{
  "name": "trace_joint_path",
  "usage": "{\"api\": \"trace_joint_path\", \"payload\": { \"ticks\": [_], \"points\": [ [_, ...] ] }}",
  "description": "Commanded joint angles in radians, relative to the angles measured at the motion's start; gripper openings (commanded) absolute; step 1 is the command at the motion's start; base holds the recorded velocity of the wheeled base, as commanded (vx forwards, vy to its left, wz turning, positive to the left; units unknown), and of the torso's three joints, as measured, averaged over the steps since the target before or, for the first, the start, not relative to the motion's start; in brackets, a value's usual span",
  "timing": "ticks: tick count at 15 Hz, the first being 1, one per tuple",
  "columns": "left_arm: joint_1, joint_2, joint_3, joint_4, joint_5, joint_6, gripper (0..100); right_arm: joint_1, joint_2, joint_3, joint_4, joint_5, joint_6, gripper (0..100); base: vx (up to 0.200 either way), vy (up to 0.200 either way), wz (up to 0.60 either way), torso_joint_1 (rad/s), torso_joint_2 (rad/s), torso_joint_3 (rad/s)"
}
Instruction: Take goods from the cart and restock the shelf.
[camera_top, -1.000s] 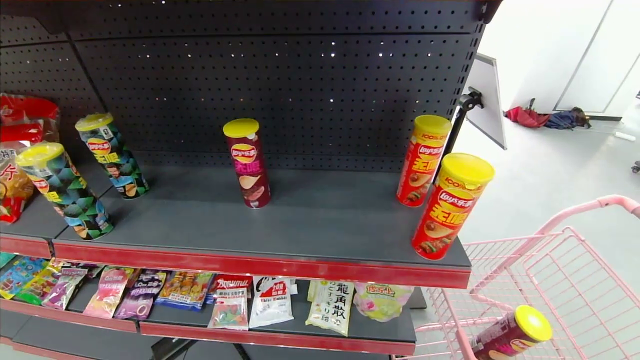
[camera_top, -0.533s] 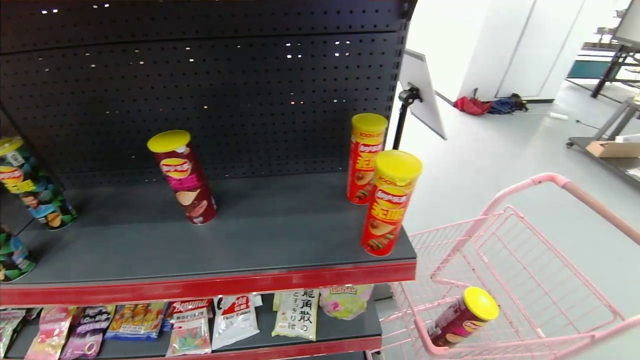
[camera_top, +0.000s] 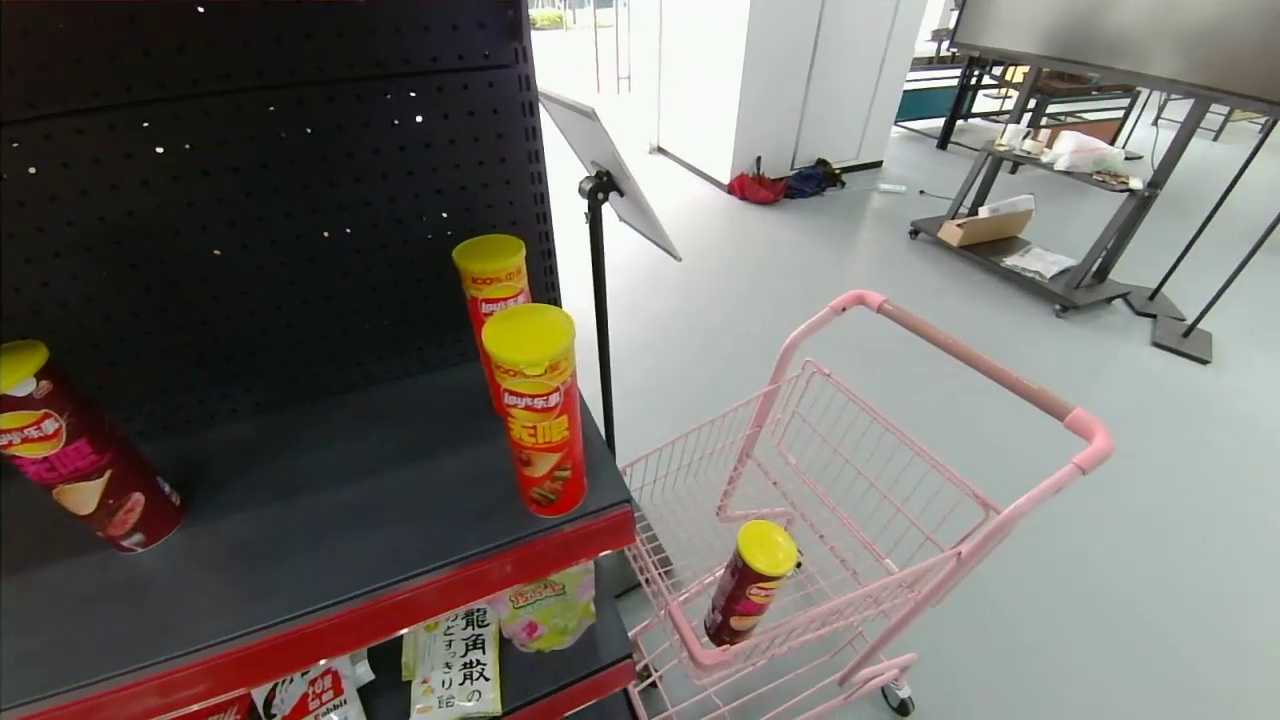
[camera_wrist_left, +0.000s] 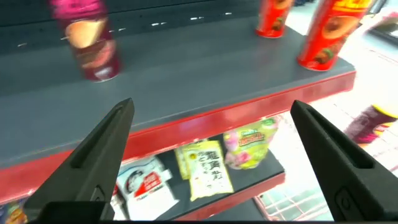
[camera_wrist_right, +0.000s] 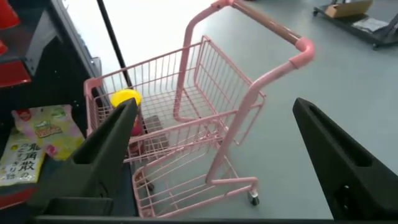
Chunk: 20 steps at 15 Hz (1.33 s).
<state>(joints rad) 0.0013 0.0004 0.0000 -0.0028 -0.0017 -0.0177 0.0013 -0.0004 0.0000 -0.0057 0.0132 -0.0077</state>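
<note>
Top shelf (camera_top: 330, 500), far left: maroon chip can (camera_top: 85, 450) upright, yellow lid, well apart from the others; black pegboard (camera_top: 250, 200) behind it. Shelf's right end: front red chip can (camera_top: 537, 410) upright near the red front edge; rear red chip can (camera_top: 492, 285) just behind it, near the pegboard; can't tell if the two touch. Below, on the lower shelf (camera_top: 540, 680): snack bags (camera_top: 450, 665) standing, leaning back. Just beside the shelf end: board on a stand (camera_top: 597, 300). Right of that: pink cart (camera_top: 940, 440) on the floor, one basket end near the shelf; second maroon can (camera_top: 750, 585) inside the basket, tilted, lid up, at the end nearest the shelf. Far back right: metal rack (camera_top: 1075, 290) with a carton (camera_top: 985, 225) on it. Left gripper (camera_wrist_left: 211, 104): fingers spread wide, nothing between them, facing the shelf's red edge. Right gripper (camera_wrist_right: 214, 102): fingers spread wide, empty; cart lies beyond them.
</note>
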Motion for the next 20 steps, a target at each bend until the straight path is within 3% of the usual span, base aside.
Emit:
{"api": "trace_joint_path", "payload": {
  "ticks": [1,6,20],
  "points": [
    [0.0,0.0,0.0,0.0,0.0,-0.001,100,0.0,0.0,0.0,0.0,0.001,0.0,100,0.0,0.0,0.0,0.0,0.0,0.0],
    [0.0,0.0,0.0,0.0,0.0,-0.001,100,0.0,0.0,0.0,0.0,0.001,0.003,100,0.0,0.0,0.0,-0.046,0.11,0.058],
    [0.0,0.0,0.0,0.0,0.0,-0.001,100,-0.001,0.0,0.0,0.0,0.001,0.003,100,0.0,0.0,0.0,-0.141,0.34,0.199]
  ]
}}
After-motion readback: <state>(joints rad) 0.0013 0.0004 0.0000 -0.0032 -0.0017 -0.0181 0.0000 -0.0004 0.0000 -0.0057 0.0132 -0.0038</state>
